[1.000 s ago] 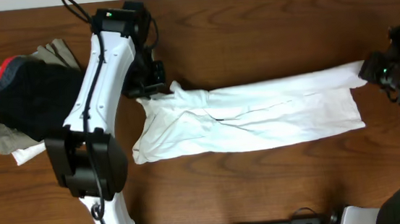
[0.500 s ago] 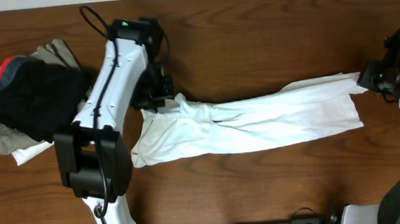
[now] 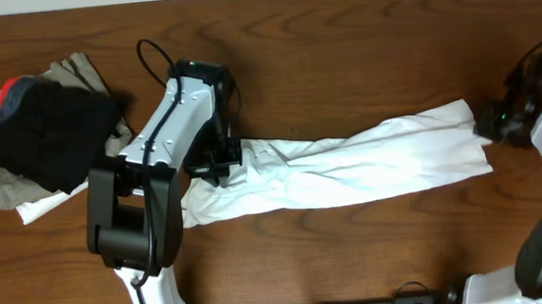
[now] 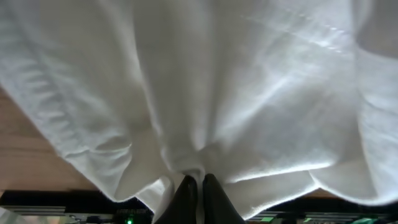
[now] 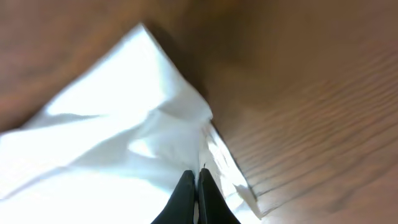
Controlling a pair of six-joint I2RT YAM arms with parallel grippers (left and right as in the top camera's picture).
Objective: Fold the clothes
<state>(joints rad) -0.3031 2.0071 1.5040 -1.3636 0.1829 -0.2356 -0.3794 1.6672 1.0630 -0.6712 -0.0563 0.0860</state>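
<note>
Tabletop [image 3: 360, 46] of dark wood carries a long white garment [image 3: 370, 163], stretched between both pincers. Soft, light and limp, it will likely sag and bunch; corners and hems look the best holds. Only the overhead view shows the heap of clothes [image 3: 43, 133], well beyond the left gripper [image 3: 221, 164]. Only the wrist views show fingertips closed: left on a gathered fold, right gripper [image 5: 198, 175] on the end edge.

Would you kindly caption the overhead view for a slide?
Left pincer and right pincer hold opposite ends of a white garment.
</note>
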